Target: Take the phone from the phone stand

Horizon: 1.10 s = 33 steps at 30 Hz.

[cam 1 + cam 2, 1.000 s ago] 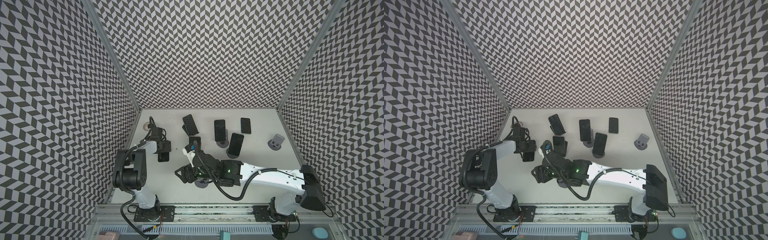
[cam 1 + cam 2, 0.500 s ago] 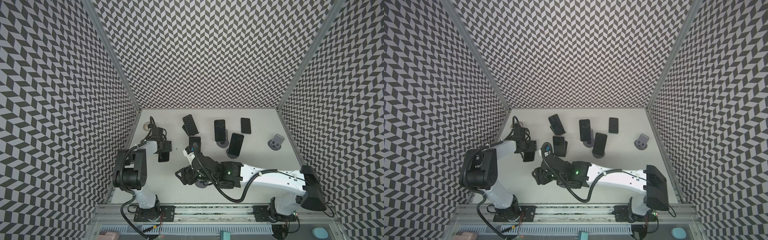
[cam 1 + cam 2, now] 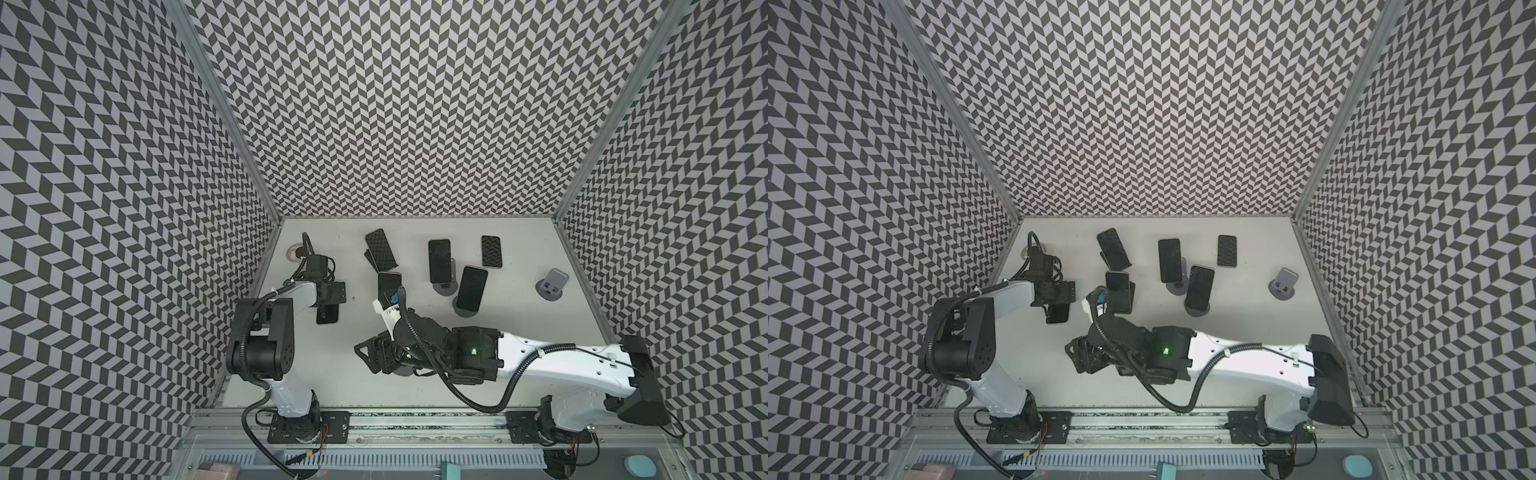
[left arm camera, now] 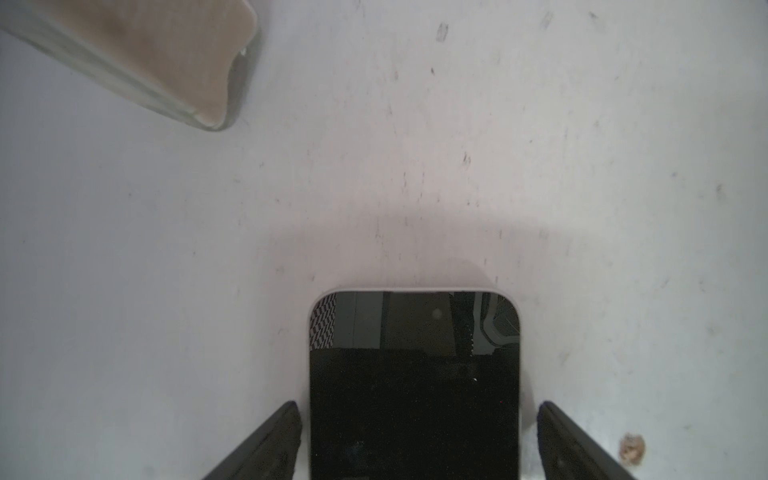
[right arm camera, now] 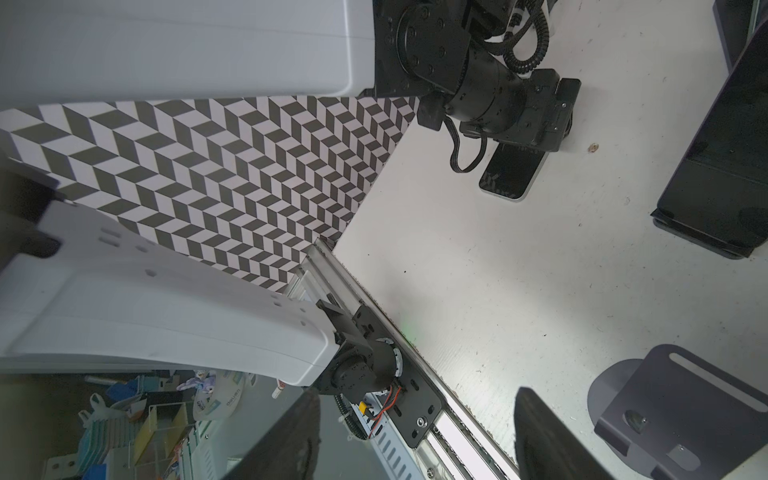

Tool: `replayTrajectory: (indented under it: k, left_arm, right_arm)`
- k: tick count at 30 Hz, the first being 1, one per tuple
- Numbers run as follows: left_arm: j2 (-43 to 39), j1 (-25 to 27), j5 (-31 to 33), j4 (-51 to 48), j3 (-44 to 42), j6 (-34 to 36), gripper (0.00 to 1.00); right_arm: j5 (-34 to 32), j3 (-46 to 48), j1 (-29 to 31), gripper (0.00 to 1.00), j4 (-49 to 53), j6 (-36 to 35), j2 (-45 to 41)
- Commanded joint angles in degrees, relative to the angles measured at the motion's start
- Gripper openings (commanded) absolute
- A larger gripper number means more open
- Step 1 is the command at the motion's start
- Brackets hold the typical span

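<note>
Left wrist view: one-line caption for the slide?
Phone lying flat, screen up, on the white table between the fingers of the open left gripper, neither touching it; a tan-backed object lies nearby.

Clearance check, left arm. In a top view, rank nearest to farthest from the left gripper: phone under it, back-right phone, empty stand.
1. Phone under it, at the left gripper itself.
2. Back-right phone, toward the back wall.
3. Empty stand, far right.
</note>
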<state>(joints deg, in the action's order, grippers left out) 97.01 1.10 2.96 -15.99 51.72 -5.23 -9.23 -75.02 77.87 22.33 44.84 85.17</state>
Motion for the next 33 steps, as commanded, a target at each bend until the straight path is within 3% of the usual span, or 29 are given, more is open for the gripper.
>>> replayTrajectory:
  k: [1,19,33]
  left_arm:
    - [-2.3,0.3,1.6,0.5,0.3,-0.4,0.89]
    - [-11.3,2.0,5.0,4.0,-2.2,-0.9,0.89]
    - [-18.4,2.3,5.9,7.6,-4.8,-2.2,0.87]
  right_arm:
    - [-1.4,0.5,0.4,0.72,-1.2,1.0,-1.3]
    - [-3.8,0.9,0.4,0.72,-3.3,-0.1,-1.5]
    - [-6.2,3.7,0.5,0.73,-2.2,3.5,-5.3]
